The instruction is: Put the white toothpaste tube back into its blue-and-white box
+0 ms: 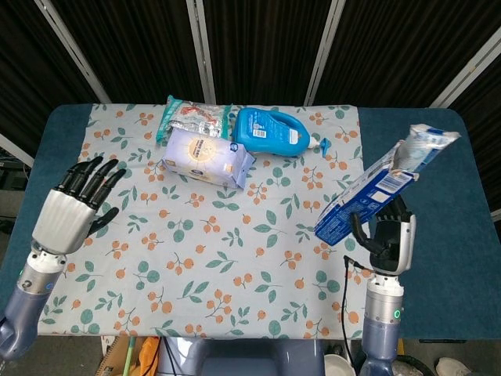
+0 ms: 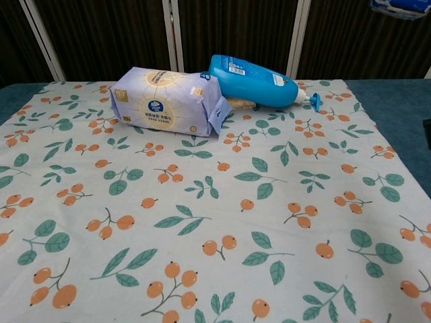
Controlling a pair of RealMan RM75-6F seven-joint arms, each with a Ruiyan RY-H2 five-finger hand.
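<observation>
head view: box (image 1: 362, 199) tilted in right hand (image 1: 383, 239)

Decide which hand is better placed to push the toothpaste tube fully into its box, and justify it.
Left. The left hand is open and free, while the right hand holds the box, with the toothpaste tube sticking out of its top.

The box (image 2: 403, 6) is nearly cut off at the chest view's top edge; the tube (image 1: 427, 146) sits mostly hidden inside it.
</observation>
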